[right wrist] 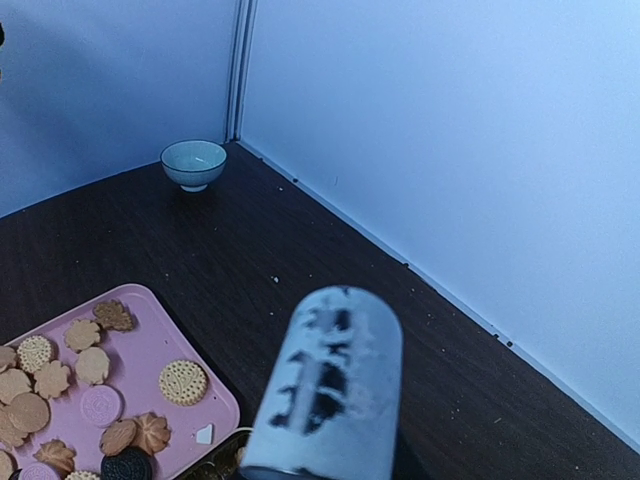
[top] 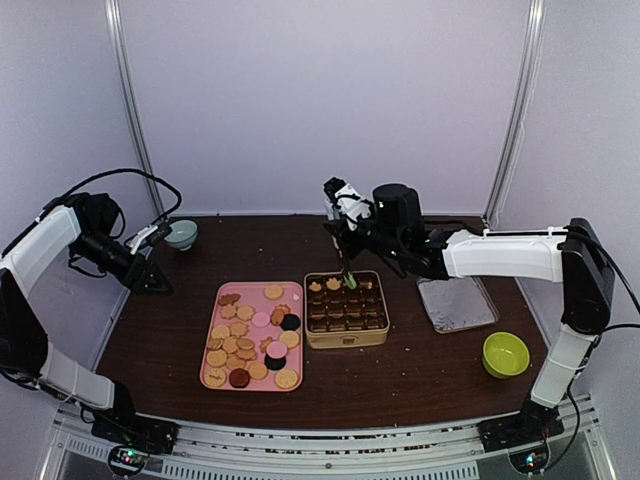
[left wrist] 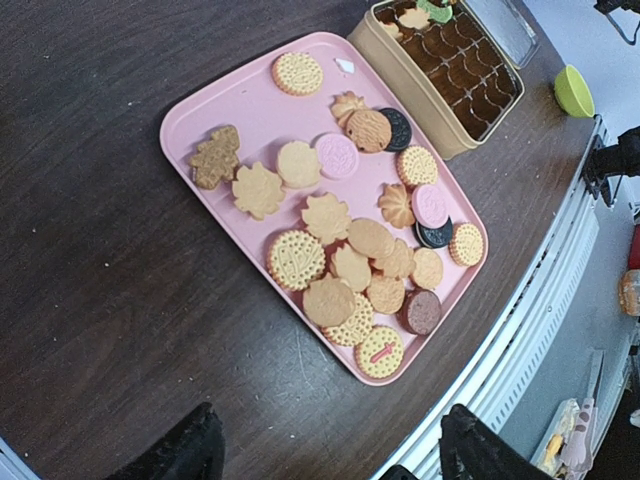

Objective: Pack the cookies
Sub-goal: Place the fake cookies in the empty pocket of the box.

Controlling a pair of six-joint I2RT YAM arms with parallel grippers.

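Many cookies [top: 245, 345] [left wrist: 350, 250] lie on a pink tray [top: 250, 296] [left wrist: 240, 110]: tan rounds, leaf shapes, some dark and pink. A tan box [top: 345, 340] [left wrist: 440, 130] with a compartment grid stands to its right, a few cookies in its back row. My right gripper [top: 350, 235] is shut on metal tongs [right wrist: 325, 395], which hold a green cookie [top: 348, 280] [left wrist: 435, 12] over the box's back row. At the table's far left, my left gripper [top: 155, 280] [left wrist: 330, 460] stands open and holds nothing.
A pale blue bowl [top: 181, 234] [right wrist: 193, 163] sits at the back left. A grey metal lid [top: 457, 303] lies right of the box, and a green bowl [top: 505, 353] [left wrist: 573, 90] stands near the front right. Walls close in the back and sides.
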